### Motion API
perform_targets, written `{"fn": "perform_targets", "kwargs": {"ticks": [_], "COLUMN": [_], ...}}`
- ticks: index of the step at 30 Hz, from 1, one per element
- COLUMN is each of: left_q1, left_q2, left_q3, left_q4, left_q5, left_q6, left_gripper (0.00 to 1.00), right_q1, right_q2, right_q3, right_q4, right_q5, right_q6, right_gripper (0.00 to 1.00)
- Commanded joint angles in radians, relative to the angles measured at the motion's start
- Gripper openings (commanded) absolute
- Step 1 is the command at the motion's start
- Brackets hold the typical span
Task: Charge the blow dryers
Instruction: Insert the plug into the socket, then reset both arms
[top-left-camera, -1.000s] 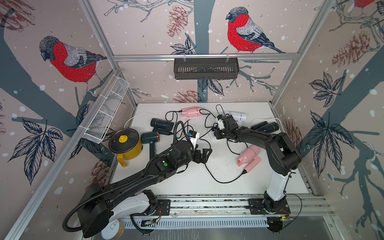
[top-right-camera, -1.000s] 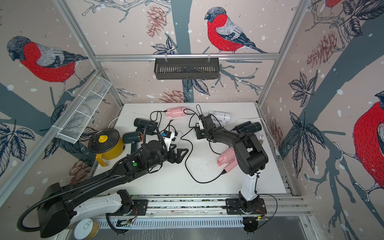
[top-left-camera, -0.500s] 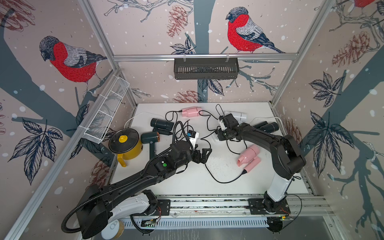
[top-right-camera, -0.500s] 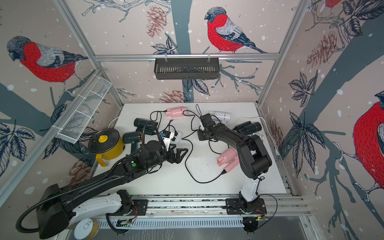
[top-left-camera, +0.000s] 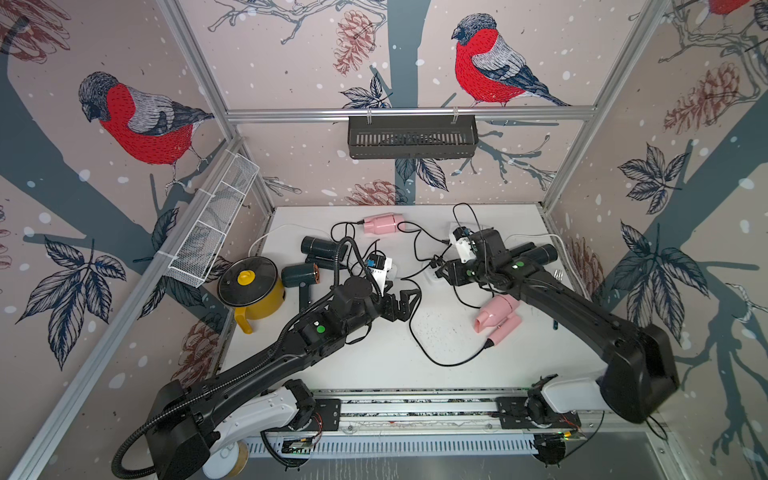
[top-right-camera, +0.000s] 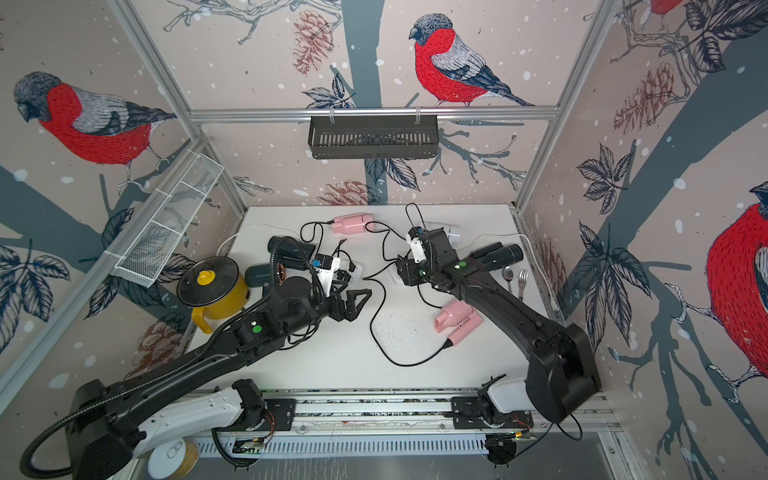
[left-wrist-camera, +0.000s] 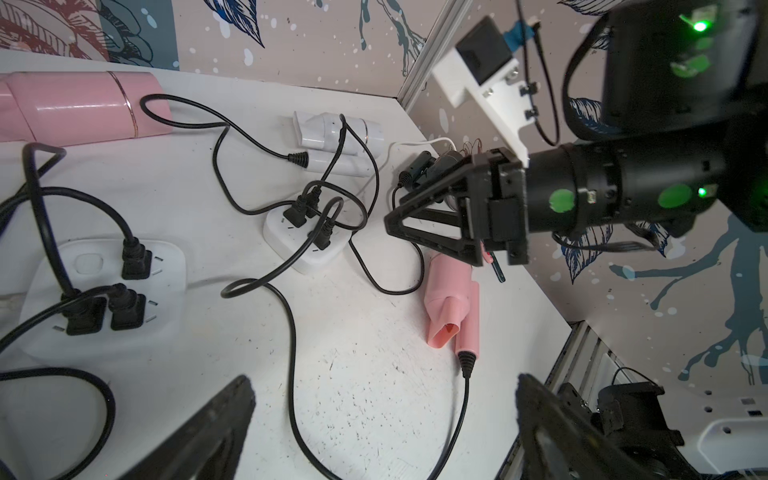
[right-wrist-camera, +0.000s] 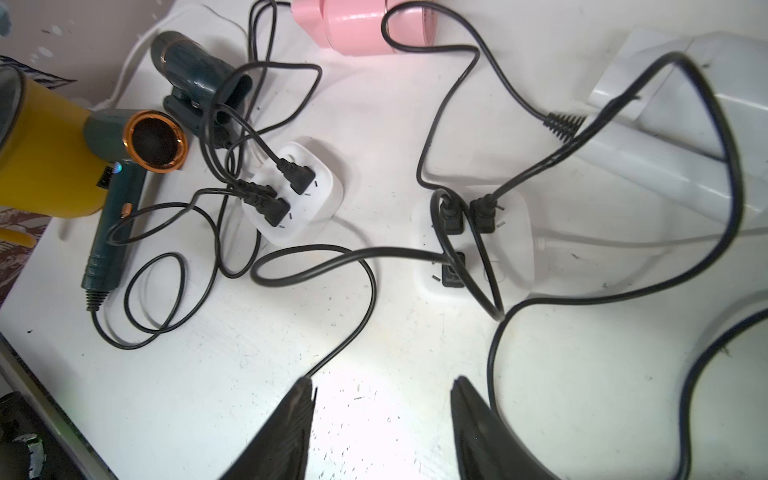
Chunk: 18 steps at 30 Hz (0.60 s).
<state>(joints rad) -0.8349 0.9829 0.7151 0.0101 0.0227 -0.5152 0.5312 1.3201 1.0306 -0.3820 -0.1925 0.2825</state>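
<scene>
Six blow dryers (top-left-camera: 496, 313) plugged in

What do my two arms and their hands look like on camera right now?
Both are matte black with white base housings. The left arm carries a ribbed black hose; the right arm shows only thin black wires. Green dots mark their links, and each wrist bears a white camera bracket. The left hand and right hand have black triangular open-frame fingers.

On the white table (top-left-camera: 374, 365) are laid blow dryers (top-left-camera: 496, 318) and two power strips (right-wrist-camera: 515, 237); a yellow pot (top-left-camera: 253, 291) is set at nine o'clock.
</scene>
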Motion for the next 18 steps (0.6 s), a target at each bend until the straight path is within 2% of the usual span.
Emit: {"fn": "perform_targets", "kwargs": {"ticks": [1,6,9,12,16,18], "left_q1": [0.026,0.068,0.084,0.096,0.148,0.200], "left_q2": [-0.016,-0.036,-0.041,-0.053,-0.053,-0.053], "left_q3": [0.015,0.020,0.019,0.020,0.037,0.035], "left_q4": [-0.019,-0.045,-0.063,-0.089,-0.173,-0.185], "left_q5": [0.006,0.022,0.007,-0.067,-0.233,-0.253], "left_q6": [0.013,0.014,0.017,-0.008,-0.014,-0.007], "left_gripper": [0.98,0.98,0.98,0.97,0.97,0.97], "right_q1": [0.001,0.006,0.006,0.004,0.000,-0.001], "right_q2": [-0.108,-0.330,-0.429,-0.505,-0.575,-0.590], "right_q3": [-0.059,-0.247,-0.345,-0.401,-0.487,-0.513], "right_q4": [0.069,0.252,0.330,0.355,0.422,0.428], "right_q5": [0.021,-0.011,0.027,0.132,0.248,0.302], "right_q6": [-0.007,0.013,0.052,0.074,0.105,0.123], "right_gripper": [0.57,0.63,0.69,0.76,0.77,0.78]}}
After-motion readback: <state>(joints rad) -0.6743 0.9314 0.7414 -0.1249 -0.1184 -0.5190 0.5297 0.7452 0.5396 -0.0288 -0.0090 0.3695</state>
